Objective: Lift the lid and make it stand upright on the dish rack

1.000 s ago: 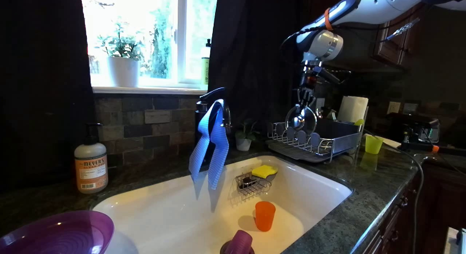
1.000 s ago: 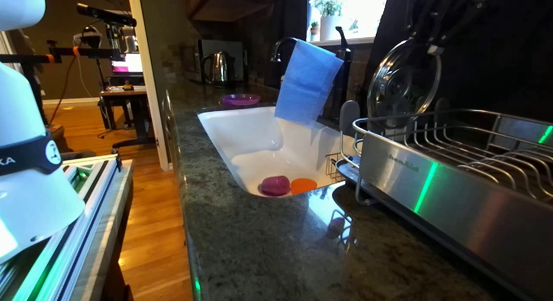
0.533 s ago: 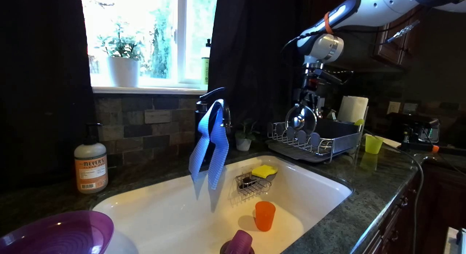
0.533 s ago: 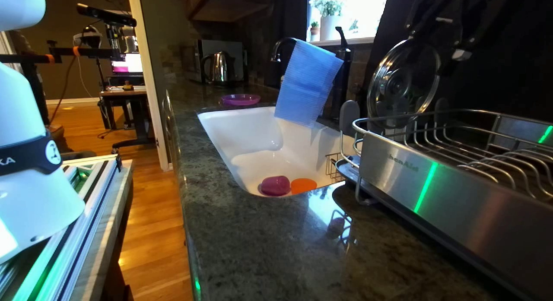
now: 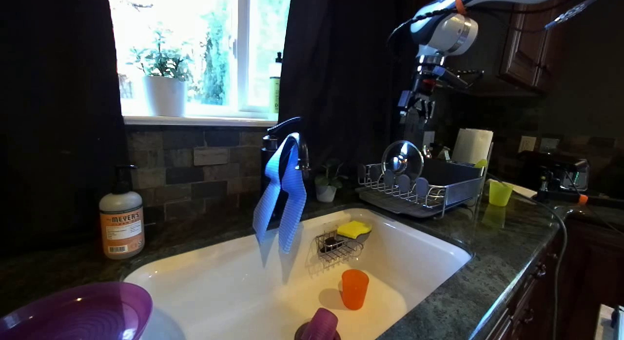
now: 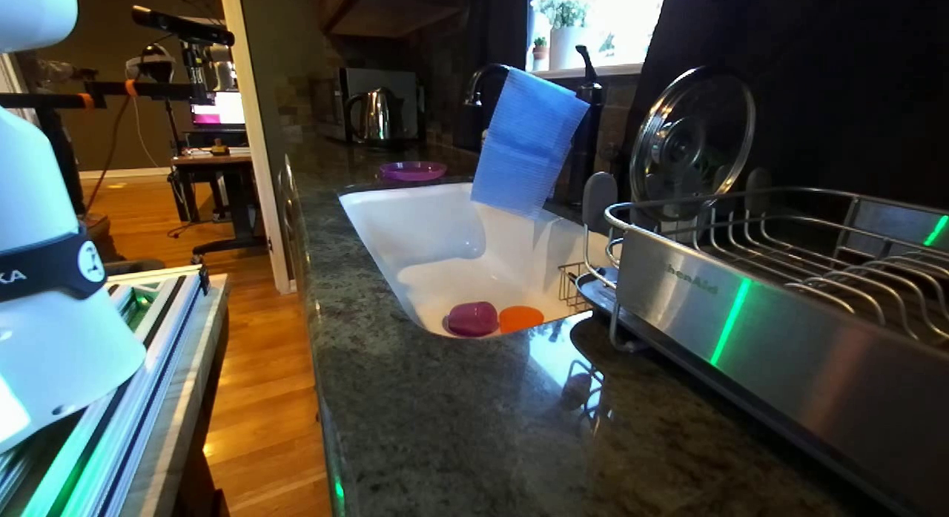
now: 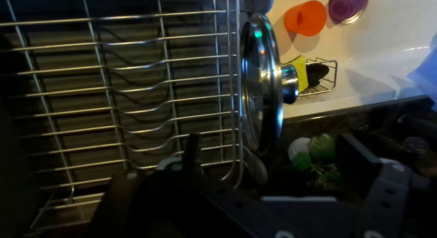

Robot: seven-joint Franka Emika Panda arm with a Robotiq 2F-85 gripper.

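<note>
One round glass lid with a silvery metal rim stands on edge at one end of a low rectangular dish rack of wire and brushed steel, the end nearest the white sink basin. Its shiny metal knob faces the basin, and grey-capped prongs rise close beside it. The black two-fingered hand is released, fingers spread wide with nothing gripped; in an exterior view it hangs above the lid, apart from it.

Both halves of the task, lifting and standing, look done to me. What is left is probably only taking the hand away without a knock. The lid seems nearly upright, though how its lower edge is seated is hard to see.

As for writing, a cream pump bottle with an orange label reads MEYER'S, with CLEAN DAY fainter beneath; its small print is illegible. The rack's steel panel shows henAid, likely the end of KitchenAid. A black band on the white robot arm shows KA beside a round emblem. A slim bottle with a yellow-green label cannot be read.
</note>
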